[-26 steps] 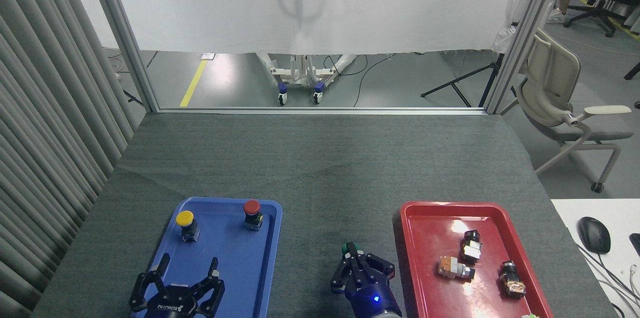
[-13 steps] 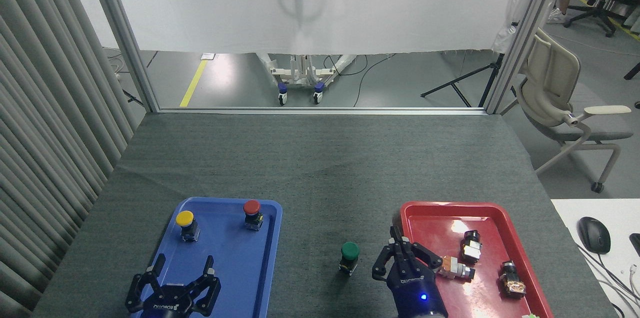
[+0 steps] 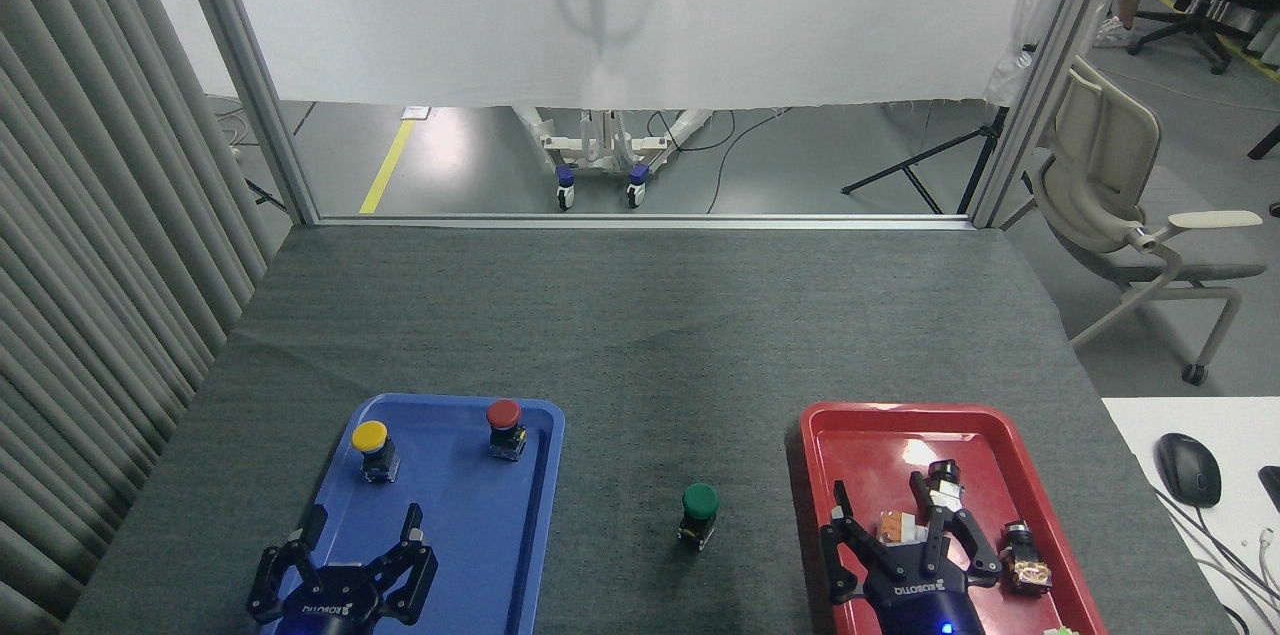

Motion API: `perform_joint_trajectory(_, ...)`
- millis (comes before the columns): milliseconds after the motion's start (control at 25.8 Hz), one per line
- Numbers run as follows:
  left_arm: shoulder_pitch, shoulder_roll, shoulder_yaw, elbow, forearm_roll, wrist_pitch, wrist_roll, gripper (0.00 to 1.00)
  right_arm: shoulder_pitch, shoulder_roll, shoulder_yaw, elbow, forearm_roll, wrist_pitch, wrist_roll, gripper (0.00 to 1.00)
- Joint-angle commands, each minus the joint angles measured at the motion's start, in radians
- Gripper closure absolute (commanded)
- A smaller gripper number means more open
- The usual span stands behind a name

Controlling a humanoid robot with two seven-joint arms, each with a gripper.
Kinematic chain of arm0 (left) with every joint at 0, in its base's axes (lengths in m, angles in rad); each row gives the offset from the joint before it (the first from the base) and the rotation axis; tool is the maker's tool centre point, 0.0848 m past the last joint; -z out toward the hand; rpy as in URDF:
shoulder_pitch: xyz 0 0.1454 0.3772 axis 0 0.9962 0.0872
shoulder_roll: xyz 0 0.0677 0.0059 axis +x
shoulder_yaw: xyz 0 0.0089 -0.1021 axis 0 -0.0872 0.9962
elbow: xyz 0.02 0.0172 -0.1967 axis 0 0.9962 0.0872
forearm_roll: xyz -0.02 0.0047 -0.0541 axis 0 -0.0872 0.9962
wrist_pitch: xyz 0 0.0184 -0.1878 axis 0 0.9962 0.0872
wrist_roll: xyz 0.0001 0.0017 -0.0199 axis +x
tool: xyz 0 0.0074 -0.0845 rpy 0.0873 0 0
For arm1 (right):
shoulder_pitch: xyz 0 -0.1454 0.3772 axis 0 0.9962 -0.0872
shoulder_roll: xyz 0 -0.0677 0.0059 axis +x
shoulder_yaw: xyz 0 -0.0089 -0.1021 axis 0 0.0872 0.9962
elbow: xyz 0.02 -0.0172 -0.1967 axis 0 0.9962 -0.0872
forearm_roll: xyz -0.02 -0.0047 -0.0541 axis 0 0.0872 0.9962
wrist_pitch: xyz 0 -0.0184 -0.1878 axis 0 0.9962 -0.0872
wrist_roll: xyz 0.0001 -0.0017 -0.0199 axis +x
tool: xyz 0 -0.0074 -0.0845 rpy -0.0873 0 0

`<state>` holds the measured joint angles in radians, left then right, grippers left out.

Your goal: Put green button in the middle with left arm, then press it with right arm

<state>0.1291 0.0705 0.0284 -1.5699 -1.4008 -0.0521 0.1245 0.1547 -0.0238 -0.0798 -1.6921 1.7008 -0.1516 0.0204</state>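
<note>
Both grippers are sitting low in the picture. I am holding my right gripper with fingers spread wide and nothing in them, over the red tray at about 4 o'clock, above the loose switch parts lying there. I am keeping my left gripper spread wide too, gripping nothing, over the near end of the blue tray at 7 o'clock.

Green button is standing upright on the bare grey cloth, between the two trays, apart from both, cap up — a good spot for a straight push from above. By my reading the placing is done; nothing is touching the cap.

Yellow button and red button are sitting in the blue tray, toward 1 o'clock of my left gripper.

Writing: ROBOTIQ is showing on both gripper bodies, upside down on the left. Nothing else legible.
</note>
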Motion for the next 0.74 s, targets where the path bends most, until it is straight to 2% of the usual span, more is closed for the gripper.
perform_joint_trajectory(0, -0.002, 0.0, 0.001, -0.001, 0.002, 0.0, 0.001, 0.0, 0.005, 0.008, -0.012, -0.006, -0.001, 0.001, -0.002, 0.0)
perform_joint_trajectory(698, 0.003, 0.0, 0.001, -0.007, 0.0, 0.003, -0.003, 0.0, 0.042, 0.045, -0.067, -0.014, -0.001, -0.006, -0.033, 0.0)
